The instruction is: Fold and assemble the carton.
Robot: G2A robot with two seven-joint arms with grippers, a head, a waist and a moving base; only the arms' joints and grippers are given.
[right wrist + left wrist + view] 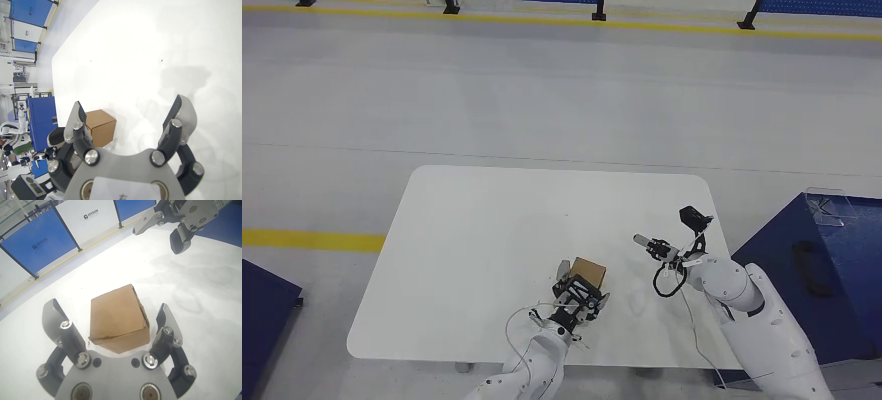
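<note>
- well in from the front edge of the bench point(492, 230), a little right of its middle, sits the carton point(118, 317): a small brown box, standing on the bench and held by nothing.
- it already reads as a closed cube; in the left wrist view the flap seam on the face nearest the left arm looks slightly sprung, with a ragged edge down one corner.
- left pincer point(108, 305): spread wide, one finger on each side of the carton, with a gap showing on both sides, so no contact that i can see.
- key relation: the carton lies straight ahead of the left pincer, between its fingers and close in to the palm. closing would catch it across two opposite side walls.
- long axis: none to speak of, the box is about as tall as it is wide.
- right pincer point(128, 102): also spread and holding nothing. it hangs above bare bench, well apart from the carton, which lies off to one side beyond one of its fingers.
- left arm is clearly the nearer one.
- judgement: folding looks nearly done. the next move is likely a left squeeze to steady the box while the right presses the loose seam.
</note>
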